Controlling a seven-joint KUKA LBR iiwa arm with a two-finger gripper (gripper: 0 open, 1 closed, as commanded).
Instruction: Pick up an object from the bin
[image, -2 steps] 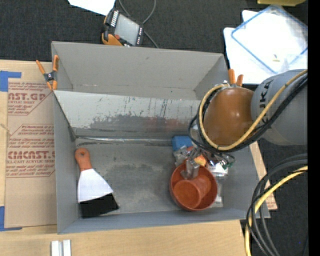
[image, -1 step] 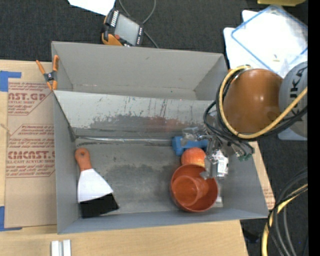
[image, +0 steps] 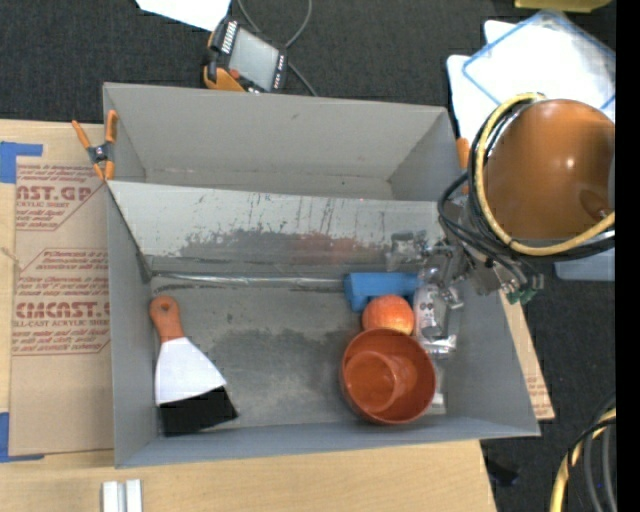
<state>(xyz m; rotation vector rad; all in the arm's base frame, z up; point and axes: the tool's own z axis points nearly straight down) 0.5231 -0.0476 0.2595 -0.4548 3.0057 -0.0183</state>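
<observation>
Hand (image: 437, 318) hung low at the right of the bin (image: 300, 130); open or closed, you couldn't tell. Brush (image: 185, 375) lay far left. Orange cup (image: 388, 380) front right, blue block (image: 365, 288) behind, orange ball (image: 388, 315) between, just beside the hand. Approach step, I judged; next you'd centre on the ball, then close.
</observation>
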